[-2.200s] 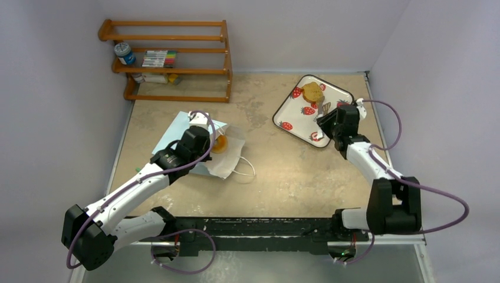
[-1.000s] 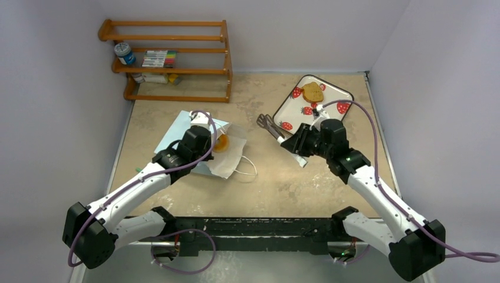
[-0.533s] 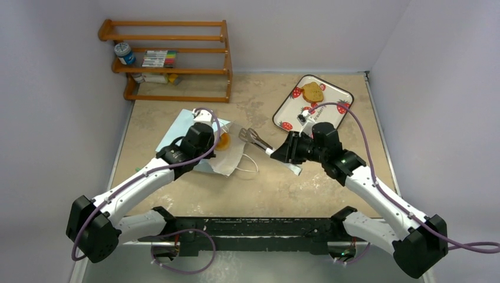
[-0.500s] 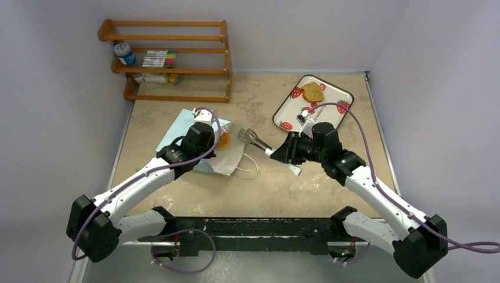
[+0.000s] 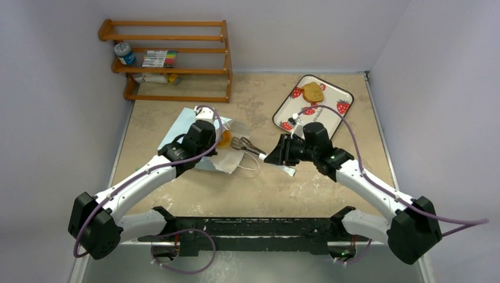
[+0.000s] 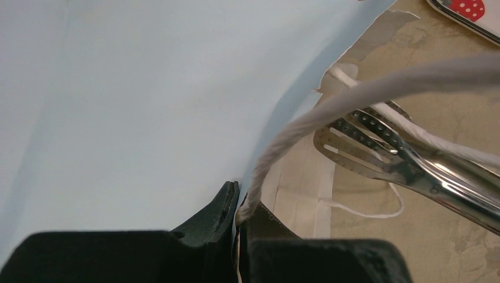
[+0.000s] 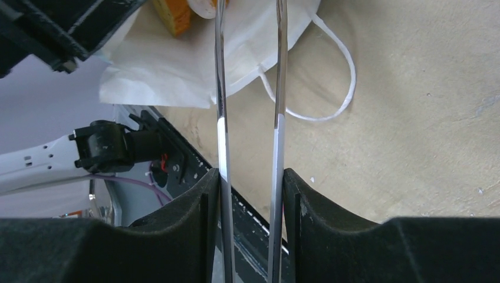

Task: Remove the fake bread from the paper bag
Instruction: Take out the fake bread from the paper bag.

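The light blue paper bag lies on its side, white mouth facing right. An orange-tan bread piece shows just inside the mouth, also in the right wrist view. My left gripper is shut on the bag's upper edge where the cord handle joins. My right gripper is shut on metal tongs, whose arms stand apart, tips at the bag's mouth. One golden toast slice lies on the strawberry-print tray. Other bread pieces are hidden.
A wooden shelf rack with a jar and markers stands at the back left. The bag's lower cord handle loops onto the table under the tongs. The tray sits just behind my right arm.
My right arm has swung left from the tray to the bag's mouth with the tongs. My left gripper has kept its hold and drawn the bag's edge slightly back.
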Motion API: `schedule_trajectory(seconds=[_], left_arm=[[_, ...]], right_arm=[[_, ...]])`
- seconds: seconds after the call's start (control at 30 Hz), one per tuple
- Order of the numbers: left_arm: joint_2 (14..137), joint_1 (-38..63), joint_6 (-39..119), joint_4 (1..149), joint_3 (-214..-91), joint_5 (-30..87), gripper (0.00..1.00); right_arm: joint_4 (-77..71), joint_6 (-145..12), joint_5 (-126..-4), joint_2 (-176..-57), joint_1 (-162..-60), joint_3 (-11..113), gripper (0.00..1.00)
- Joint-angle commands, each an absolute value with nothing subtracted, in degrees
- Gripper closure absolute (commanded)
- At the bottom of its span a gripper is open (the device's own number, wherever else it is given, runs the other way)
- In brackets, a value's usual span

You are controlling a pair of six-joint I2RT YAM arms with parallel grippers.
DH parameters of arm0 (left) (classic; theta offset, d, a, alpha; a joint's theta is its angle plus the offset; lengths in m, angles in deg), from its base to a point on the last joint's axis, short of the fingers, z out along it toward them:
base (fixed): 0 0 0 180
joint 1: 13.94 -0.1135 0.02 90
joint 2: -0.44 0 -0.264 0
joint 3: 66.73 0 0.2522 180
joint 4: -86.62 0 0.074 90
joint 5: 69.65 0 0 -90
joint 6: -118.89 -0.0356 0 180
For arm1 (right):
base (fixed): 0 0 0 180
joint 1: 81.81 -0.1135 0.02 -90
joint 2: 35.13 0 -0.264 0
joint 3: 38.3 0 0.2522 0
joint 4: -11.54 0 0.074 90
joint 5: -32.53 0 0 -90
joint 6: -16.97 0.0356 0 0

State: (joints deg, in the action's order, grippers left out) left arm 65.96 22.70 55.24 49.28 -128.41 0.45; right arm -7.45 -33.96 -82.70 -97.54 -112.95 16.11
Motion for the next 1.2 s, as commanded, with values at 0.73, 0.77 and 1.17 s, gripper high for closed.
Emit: schedule_trajectory(seconds=[0.73,0.77,1.17], left_arm=[[65.3,22.4,55.0,52.6,-132.0,4.0,1.0],[65.4,22.4,54.9,52.6,-131.9,4.1,1.0],[65.3,22.4,54.6,52.7,-131.7,5.1,1.0]], right_arm=[[8.7,-32.7,-86.3,-112.1,-113.3,18.3,0.54],[9.0,-32.4,-86.4,-112.5,-113.3,18.3,0.54],[13.9,-31.0,-88.4,-118.6,-113.3,19.3,0.54]])
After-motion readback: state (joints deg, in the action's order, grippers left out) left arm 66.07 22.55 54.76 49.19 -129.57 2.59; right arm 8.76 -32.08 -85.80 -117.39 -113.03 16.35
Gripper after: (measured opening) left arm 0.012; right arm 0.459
